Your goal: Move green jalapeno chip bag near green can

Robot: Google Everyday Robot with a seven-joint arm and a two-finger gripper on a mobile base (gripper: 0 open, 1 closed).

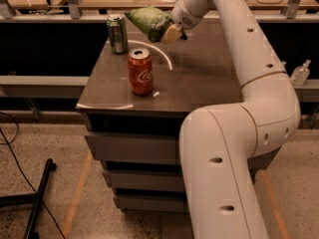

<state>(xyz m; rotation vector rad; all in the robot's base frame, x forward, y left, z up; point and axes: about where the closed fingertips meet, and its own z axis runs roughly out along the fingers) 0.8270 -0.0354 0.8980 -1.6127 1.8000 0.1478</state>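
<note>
1. One white arm (234, 148) rises closest to us and reaches away over the worktop (204, 83).
2. Nearer to us than the hand, and to its left as we see it, a red Coca-Cola can (140, 72) stands upright.
3. Our hand (172, 34) hangs above the worktop's far part, opening to release the green jalapeno chip bag (148, 22), which juts leftward from it, off the surface.
4. Left of the hand, past the bag's tip, the green can (117, 33) stands upright, near the bag but apart.
</note>
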